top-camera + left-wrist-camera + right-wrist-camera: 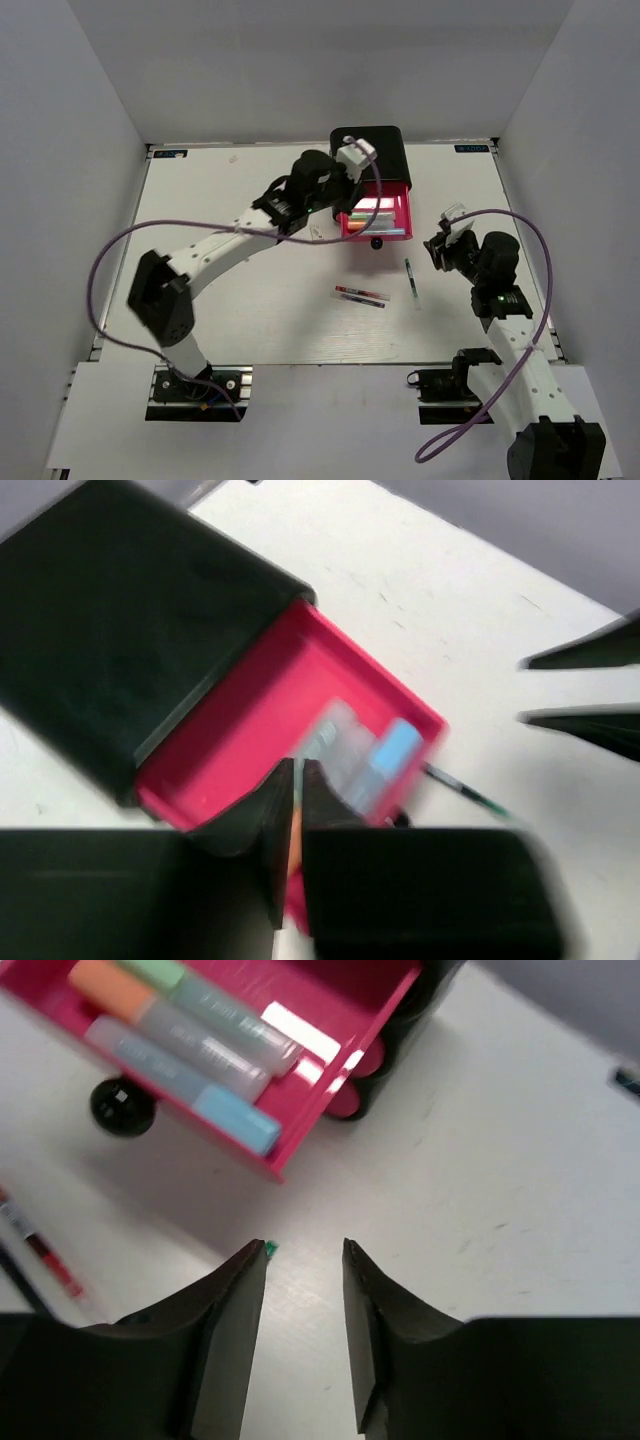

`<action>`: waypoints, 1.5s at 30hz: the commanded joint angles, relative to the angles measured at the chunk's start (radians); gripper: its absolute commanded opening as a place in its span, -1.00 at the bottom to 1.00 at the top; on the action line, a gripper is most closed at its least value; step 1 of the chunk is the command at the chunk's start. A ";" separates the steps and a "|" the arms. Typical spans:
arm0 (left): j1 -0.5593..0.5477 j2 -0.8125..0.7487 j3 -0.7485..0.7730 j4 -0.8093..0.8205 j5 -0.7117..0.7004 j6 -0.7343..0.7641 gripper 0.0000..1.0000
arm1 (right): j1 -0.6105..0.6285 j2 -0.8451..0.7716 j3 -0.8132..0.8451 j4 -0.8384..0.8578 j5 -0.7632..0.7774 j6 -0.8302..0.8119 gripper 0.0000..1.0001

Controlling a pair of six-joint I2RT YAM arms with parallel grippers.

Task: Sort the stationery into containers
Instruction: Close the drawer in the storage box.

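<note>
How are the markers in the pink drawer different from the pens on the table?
The markers are fat, with green, orange and blue ends; the pens are thin and mostly dark. The markers lie side by side in the open drawer; the pens lie loose on the table. All of them lie flat.

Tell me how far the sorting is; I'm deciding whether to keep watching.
Done: three markers lie in the open pink drawer. In hand: the left hand over that drawer seems shut and empty, though the view is blurred; the right hand is open and empty. Left: three pens on the table, two together and one apart.
</note>
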 commanded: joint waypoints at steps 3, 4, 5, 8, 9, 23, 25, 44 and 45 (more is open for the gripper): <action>-0.006 -0.350 -0.349 0.057 0.068 -0.140 -0.93 | -0.004 0.094 0.052 -0.180 -0.167 -0.103 -0.26; -0.006 -0.387 -0.403 0.066 0.068 -0.140 -0.94 | -0.003 0.102 0.052 -0.180 -0.164 -0.089 -0.26; -0.006 -0.422 -0.494 0.066 0.068 -0.153 -0.90 | -0.004 0.120 0.056 -0.181 -0.158 -0.086 -0.26; -0.006 -0.542 -0.622 0.052 0.023 -0.174 -0.45 | -0.008 0.146 0.062 -0.186 -0.164 -0.080 -0.13; -0.006 -0.600 -0.649 0.040 -0.002 -0.174 -0.32 | -0.005 0.158 0.061 -0.198 -0.167 -0.080 -0.10; 0.010 -0.774 -0.865 -0.072 -0.172 -0.171 -1.00 | -0.004 0.189 0.017 -0.197 -0.193 -0.107 0.00; 0.010 -0.774 -0.865 -0.072 -0.188 -0.162 -1.00 | -0.001 0.182 0.013 -0.191 -0.210 -0.113 0.00; 0.010 -0.792 -0.864 -0.061 -0.173 -0.153 -0.46 | 0.107 0.340 0.058 0.035 -0.215 -0.239 -0.43; 0.010 -0.801 -0.874 -0.049 -0.163 -0.153 -0.34 | 0.112 0.361 0.061 0.087 -0.197 -0.239 -0.43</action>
